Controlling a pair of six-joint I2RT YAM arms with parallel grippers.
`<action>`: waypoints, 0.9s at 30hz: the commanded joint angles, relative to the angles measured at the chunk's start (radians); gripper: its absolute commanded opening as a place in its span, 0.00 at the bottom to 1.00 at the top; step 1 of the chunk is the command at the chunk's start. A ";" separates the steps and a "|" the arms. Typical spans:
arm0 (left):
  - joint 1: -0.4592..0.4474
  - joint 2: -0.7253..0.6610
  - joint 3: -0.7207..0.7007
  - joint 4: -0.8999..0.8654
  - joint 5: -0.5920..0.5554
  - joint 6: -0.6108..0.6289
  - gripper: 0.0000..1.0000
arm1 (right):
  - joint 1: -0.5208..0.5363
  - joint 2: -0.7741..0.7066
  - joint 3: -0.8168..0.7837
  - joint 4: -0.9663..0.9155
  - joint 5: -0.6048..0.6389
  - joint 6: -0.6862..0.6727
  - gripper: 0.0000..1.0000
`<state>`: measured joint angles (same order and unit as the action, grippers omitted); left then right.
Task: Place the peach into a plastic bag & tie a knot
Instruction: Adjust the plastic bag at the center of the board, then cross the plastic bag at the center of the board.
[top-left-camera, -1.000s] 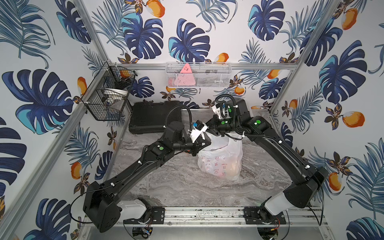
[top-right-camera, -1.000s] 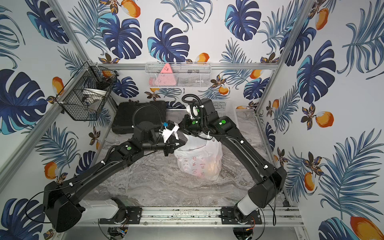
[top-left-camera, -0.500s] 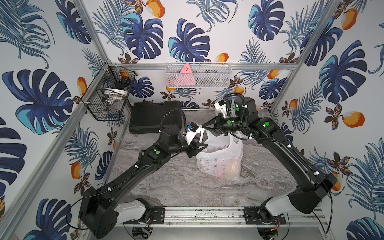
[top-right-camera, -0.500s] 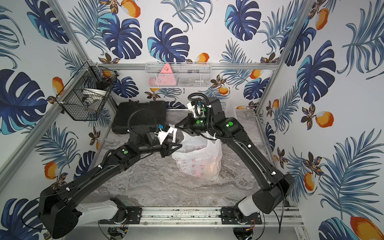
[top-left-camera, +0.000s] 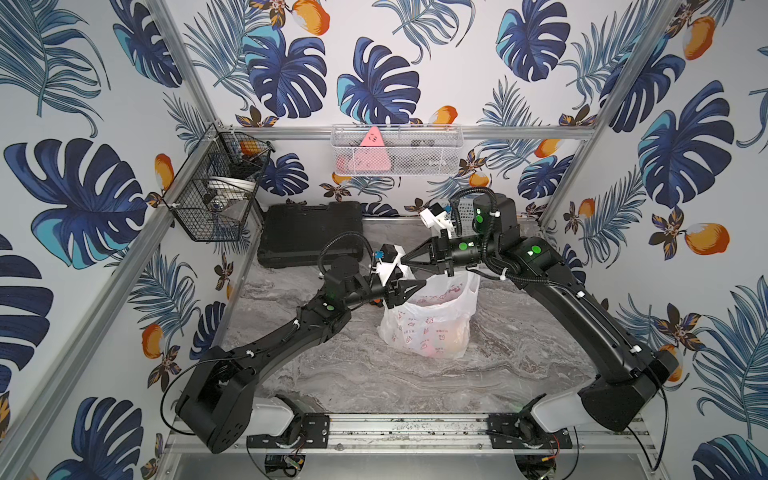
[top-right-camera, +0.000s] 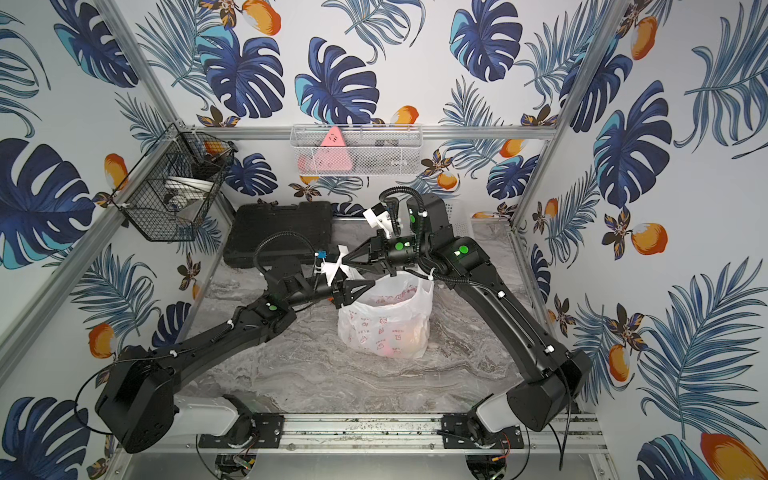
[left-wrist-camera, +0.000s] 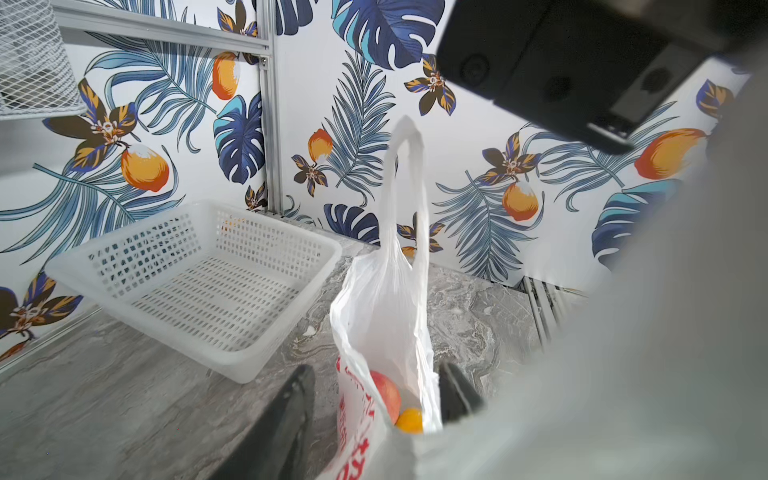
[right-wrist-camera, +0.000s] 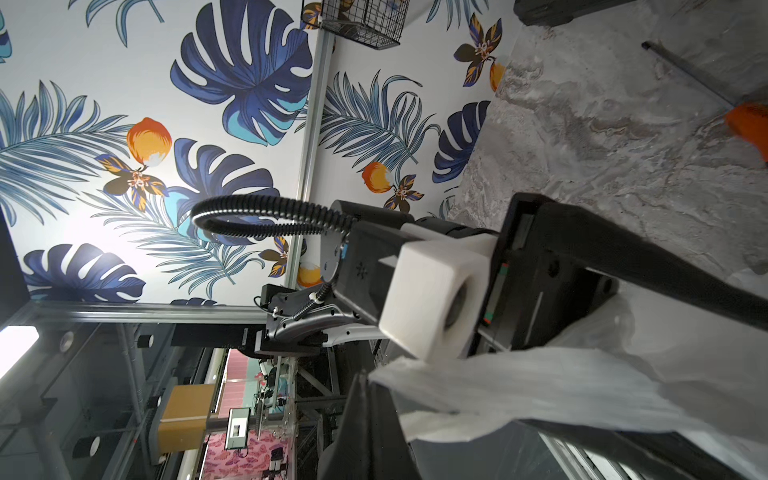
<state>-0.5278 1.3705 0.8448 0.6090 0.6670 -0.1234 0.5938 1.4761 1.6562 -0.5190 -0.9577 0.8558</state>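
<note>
The plastic bag (top-left-camera: 428, 328) (top-right-camera: 382, 328) stands on the marble table, white with red prints. Inside it lies the pink-red peach (left-wrist-camera: 386, 395) beside a small orange fruit (left-wrist-camera: 409, 419). My left gripper (top-left-camera: 415, 291) (top-right-camera: 365, 291) (left-wrist-camera: 374, 370) is open at the bag's mouth, its fingers either side of the bag's rim. One handle (left-wrist-camera: 409, 166) stands up free. My right gripper (top-left-camera: 403, 264) (top-right-camera: 347, 264) (right-wrist-camera: 365, 380) is shut on the bag's other handle (right-wrist-camera: 519, 386), pulled out above the left wrist. No knot shows.
A white perforated basket (left-wrist-camera: 199, 282) sits at the back right, behind the right arm. A black case (top-left-camera: 309, 232) lies at the back left. A black wire basket (top-left-camera: 216, 195) and a white mesh shelf (top-left-camera: 395, 149) hang on the walls. An orange-handled tool (right-wrist-camera: 748, 120) lies under the left arm.
My left gripper has opened, let go of the handle and stayed near the bag's mouth. The right gripper kept its handle and lifted it higher above the left wrist.
</note>
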 joint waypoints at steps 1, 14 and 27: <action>0.002 0.019 0.002 0.135 0.039 -0.042 0.43 | -0.003 0.004 0.011 0.044 -0.067 -0.001 0.00; 0.026 0.026 -0.040 0.150 -0.004 -0.092 0.00 | -0.165 -0.053 0.040 -0.028 0.005 -0.109 0.30; 0.083 0.022 0.023 -0.021 0.009 -0.154 0.00 | -0.293 -0.452 -0.512 -0.213 0.753 -0.513 0.87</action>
<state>-0.4480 1.4010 0.8616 0.5968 0.6506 -0.2432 0.3008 1.0649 1.2228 -0.7643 -0.4053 0.4423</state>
